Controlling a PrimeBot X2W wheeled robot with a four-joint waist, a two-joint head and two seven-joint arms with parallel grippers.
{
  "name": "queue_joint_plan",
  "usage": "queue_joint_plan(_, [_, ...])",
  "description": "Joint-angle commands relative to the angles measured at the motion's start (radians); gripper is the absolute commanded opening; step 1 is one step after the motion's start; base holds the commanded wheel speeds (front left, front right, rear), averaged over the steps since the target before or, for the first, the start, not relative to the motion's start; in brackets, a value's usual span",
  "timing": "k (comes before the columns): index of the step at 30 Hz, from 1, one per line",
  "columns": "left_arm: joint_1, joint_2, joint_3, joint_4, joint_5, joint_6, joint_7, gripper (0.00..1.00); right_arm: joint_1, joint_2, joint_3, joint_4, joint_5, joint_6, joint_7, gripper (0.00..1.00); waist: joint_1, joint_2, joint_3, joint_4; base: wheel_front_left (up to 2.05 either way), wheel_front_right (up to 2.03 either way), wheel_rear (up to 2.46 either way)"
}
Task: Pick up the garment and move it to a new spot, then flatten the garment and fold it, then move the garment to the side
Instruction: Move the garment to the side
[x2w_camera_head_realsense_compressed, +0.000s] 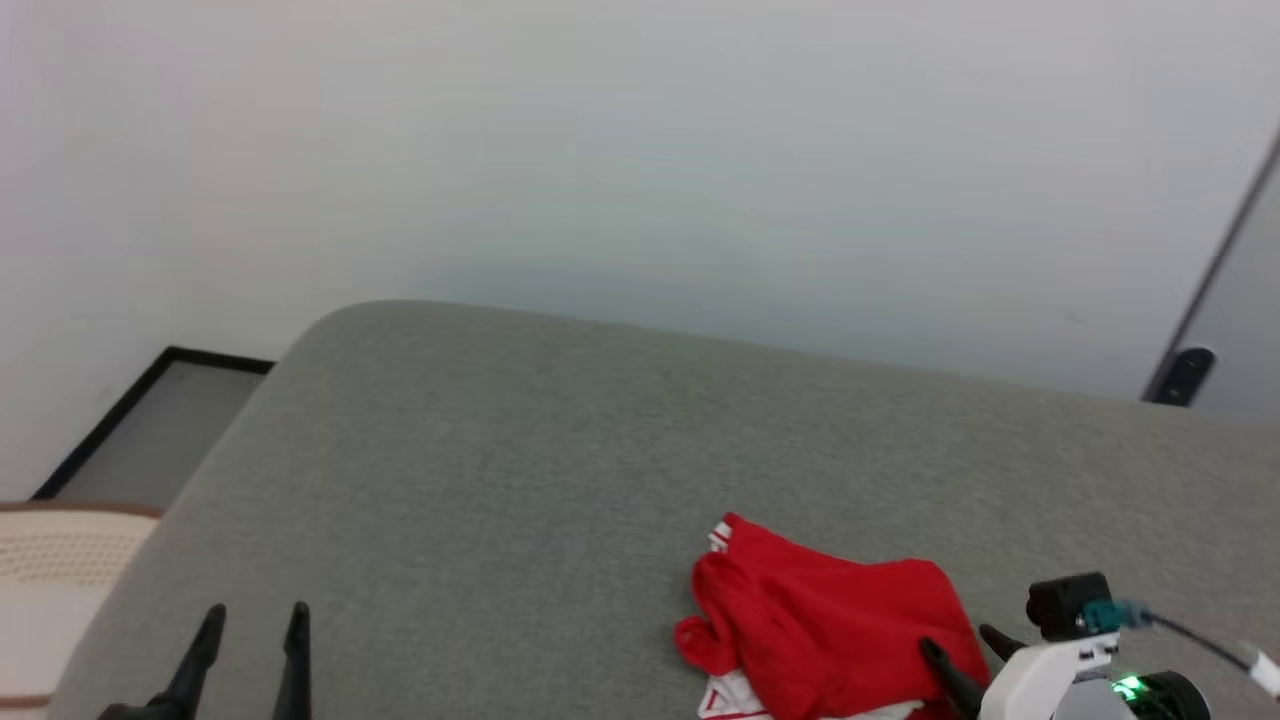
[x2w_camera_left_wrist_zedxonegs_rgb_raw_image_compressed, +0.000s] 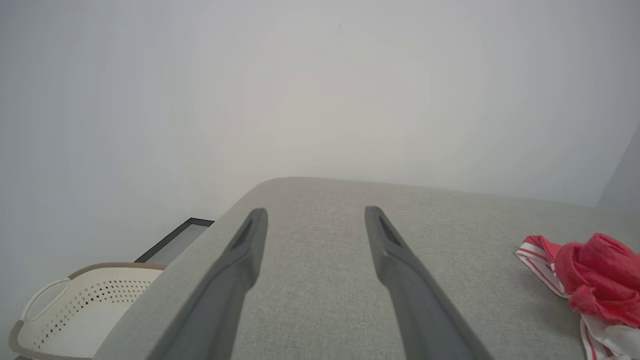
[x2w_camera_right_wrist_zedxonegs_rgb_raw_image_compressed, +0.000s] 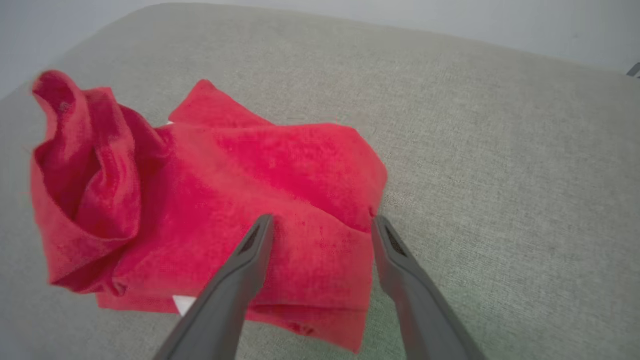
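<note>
The garment (x2w_camera_head_realsense_compressed: 820, 630) lies crumpled in a red heap on the grey cushioned surface (x2w_camera_head_realsense_compressed: 560, 460), near its front edge right of the middle; white striped trim peeks out at its edges. It also appears as a red bundle, the garment (x2w_camera_left_wrist_zedxonegs_rgb_raw_image_compressed: 595, 280), at the right of the left wrist view. My right gripper (x2w_camera_head_realsense_compressed: 960, 640) is open just over the heap's right edge; in its wrist view the right gripper (x2w_camera_right_wrist_zedxonegs_rgb_raw_image_compressed: 322, 220) straddles a red fold of the garment (x2w_camera_right_wrist_zedxonegs_rgb_raw_image_compressed: 225, 200) without pinching it. My left gripper (x2w_camera_head_realsense_compressed: 255, 615) stands open and empty at the lower left, far from the cloth, seen too as the left gripper (x2w_camera_left_wrist_zedxonegs_rgb_raw_image_compressed: 315, 212).
A cream perforated basket (x2w_camera_left_wrist_zedxonegs_rgb_raw_image_compressed: 75, 310) sits below the surface's left edge, also seen as the basket (x2w_camera_head_realsense_compressed: 50, 560). A black skirting strip runs along the floor by the pale wall. A dark door edge (x2w_camera_head_realsense_compressed: 1210, 300) rises at the far right. Bare grey surface stretches left and behind the heap.
</note>
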Motion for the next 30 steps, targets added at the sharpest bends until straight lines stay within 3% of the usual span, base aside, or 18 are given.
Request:
queue_joint_plan(1, [-0.003,0.001,-0.003,-0.002,-0.006,-0.007,0.002,1.00,-0.011,-0.004,0.001,0.012,0.012,-0.002,0.028,1.00,0.0000,0.0000,-0.014,0.051,0.00,0.00,0.00])
queue_joint_plan(7, [-0.016,-0.008,-0.033,-0.001,-0.025,-0.007,0.019,1.00,-0.102,-0.019,-0.009,0.107,0.035,-0.002,0.252,1.00,0.0000,0.0000,0.002,0.105,0.00,0.00,0.00])
queue_joint_plan(14, [-0.034,-0.017,-0.056,0.010,-0.052,-0.006,0.027,1.00,-0.204,0.027,-0.086,0.257,0.026,-0.002,0.501,1.00,0.0000,0.0000,0.035,0.152,0.00,0.00,0.00])
queue_joint_plan(22, [-0.060,-0.033,-0.077,0.036,-0.091,-0.006,0.022,1.00,-0.297,0.092,-0.181,0.420,-0.019,-0.002,0.624,1.00,0.0000,0.0000,0.083,0.183,0.00,0.00,0.00])
queue_joint_plan(23, [-0.062,-0.033,-0.080,0.040,-0.094,-0.006,0.020,1.00,-0.306,0.096,-0.191,0.436,-0.027,-0.002,0.619,0.00,0.0000,0.0000,0.086,0.185,0.00,0.00,0.00])
queue_joint_plan(30, [-0.076,-0.029,-0.083,0.063,-0.117,-0.006,0.014,1.00,-0.353,0.105,-0.240,0.466,-0.030,-0.002,0.582,0.00,0.0000,0.0000,0.093,0.191,0.00,0.00,0.00])
